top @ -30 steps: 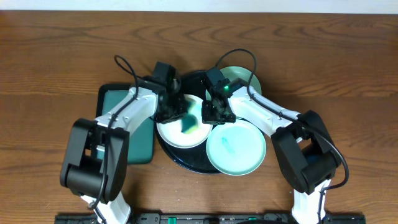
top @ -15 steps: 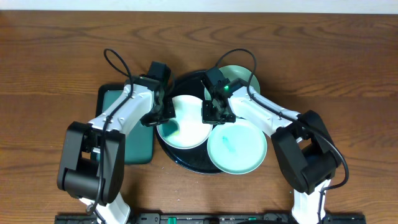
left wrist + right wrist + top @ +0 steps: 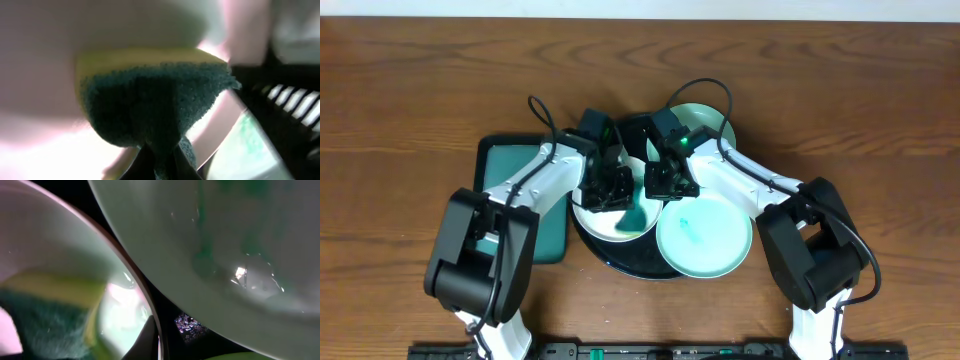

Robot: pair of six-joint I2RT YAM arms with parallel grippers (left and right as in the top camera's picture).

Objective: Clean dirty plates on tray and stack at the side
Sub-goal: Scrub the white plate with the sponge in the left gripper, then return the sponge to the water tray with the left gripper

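Glossy smooth white plate point(image 3: 596, 221), glossy wet black tray point(image 3: 625, 259), rough fibrous sponge point(image 3: 155, 100), grained wood table point(image 3: 420, 80)

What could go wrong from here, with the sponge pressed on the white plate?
1. The right gripper seems to pinch only the rim of the white plate; scrubbing with the sponge in the left gripper could twist it loose.
2. The front mint plate overhangs the edge of the tray; a shove might slide it off.

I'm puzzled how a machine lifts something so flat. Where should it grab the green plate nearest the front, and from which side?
Probably by its rim, on the front-right edge, coming from the right. The green plate is shallow, and there it seems to overhang the tray, leaving room underneath; the opposite side is crowded by the white plate.
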